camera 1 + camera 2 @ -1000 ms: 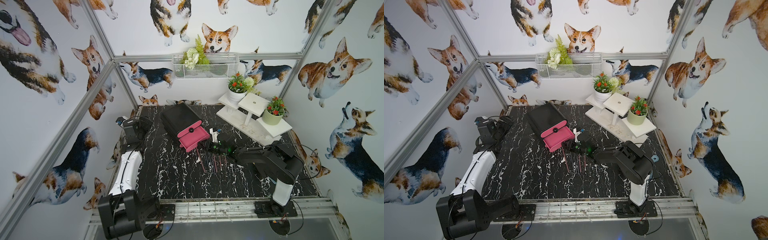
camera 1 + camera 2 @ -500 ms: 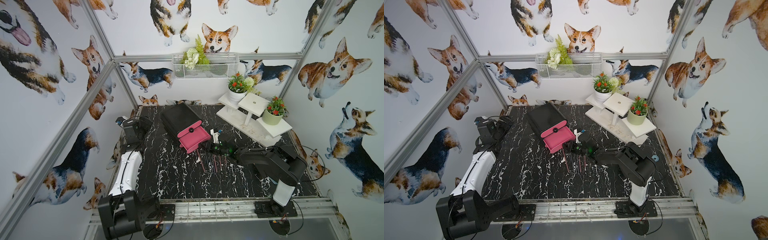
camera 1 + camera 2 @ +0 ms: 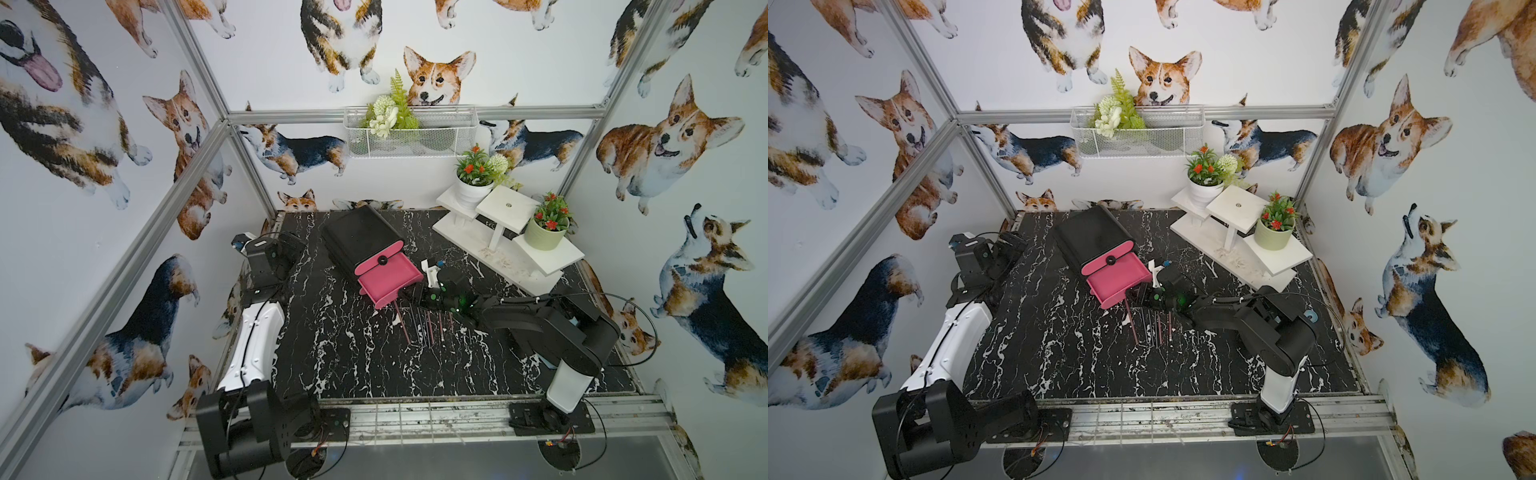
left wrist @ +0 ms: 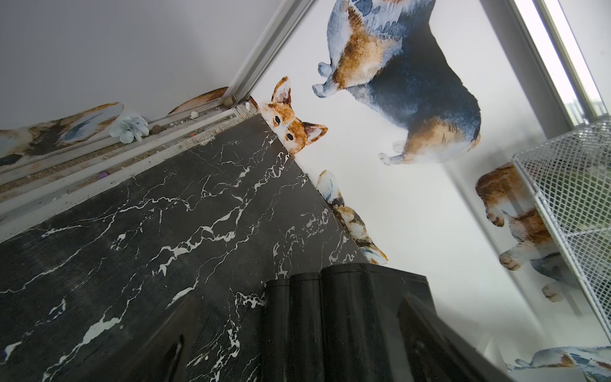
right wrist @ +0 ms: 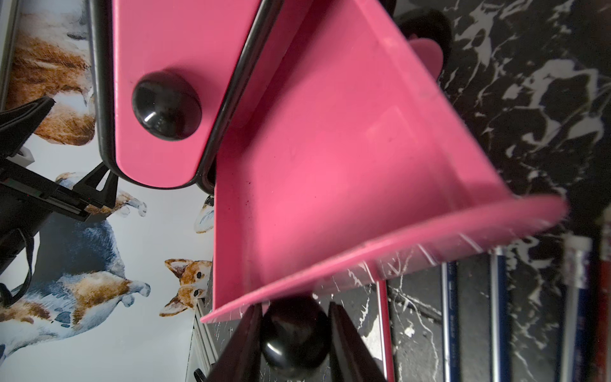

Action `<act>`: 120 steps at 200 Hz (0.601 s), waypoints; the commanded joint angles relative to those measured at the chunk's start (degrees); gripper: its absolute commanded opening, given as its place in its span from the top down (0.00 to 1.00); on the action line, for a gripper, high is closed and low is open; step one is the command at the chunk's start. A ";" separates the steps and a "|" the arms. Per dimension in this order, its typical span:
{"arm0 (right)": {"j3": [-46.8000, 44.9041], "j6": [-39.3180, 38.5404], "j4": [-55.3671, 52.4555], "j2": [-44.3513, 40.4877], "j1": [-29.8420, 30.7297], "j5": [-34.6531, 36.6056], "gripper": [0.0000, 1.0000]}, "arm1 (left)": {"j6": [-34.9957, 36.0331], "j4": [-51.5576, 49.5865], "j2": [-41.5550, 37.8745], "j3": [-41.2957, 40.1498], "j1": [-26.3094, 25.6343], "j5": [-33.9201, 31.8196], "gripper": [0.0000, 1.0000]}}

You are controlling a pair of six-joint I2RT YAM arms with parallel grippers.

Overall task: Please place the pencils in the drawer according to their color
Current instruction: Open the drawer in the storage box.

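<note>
My right pincer [image 5: 294,307] sits at the front of the pulled-out drawer [image 5: 330,148], with its fingers [image 5: 347,350] on either side of the round black knob [image 5: 294,340]. The gap is narrow and the knob fills it. I can't tell whether the pads press on it or only flank it. In a top view the pincer [image 3: 410,294] is low at the tray's front lip.

The black cabinet [image 3: 360,237] stands angled on the desk [image 3: 332,357]. Its top pink front is closed, and the tray just below that is out toward my right arm.

The pencils [image 3: 428,328] lie on the desk side by side, roughly parallel. They start just under the drawer's front and run toward the near edge. They are beneath the right pincer and wrist, not between the fingers. I can make out pink ones and dark ones. In the right wrist view the pencils [image 5: 496,314] lie just beside the knob, below the drawer lip and apart from both fingers.

My left pincer [image 4: 297,344] is spread wide and holds nothing. It is parked near the cabinet's back at the left rear of the desk, well apart from the pencils.
</note>
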 commanded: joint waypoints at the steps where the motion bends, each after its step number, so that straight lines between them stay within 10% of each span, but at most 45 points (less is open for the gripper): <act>1: 0.32 -0.37 -2.43 0.06 0.00 0.15 0.53 | 0.60 0.39 -0.25 0.25 0.03 -0.47 0.00; 120: 1.03 -4.84 -17.99 -8.66 0.10 3.28 0.47 | 1.30 -0.46 -1.27 0.47 0.03 -1.53 0.00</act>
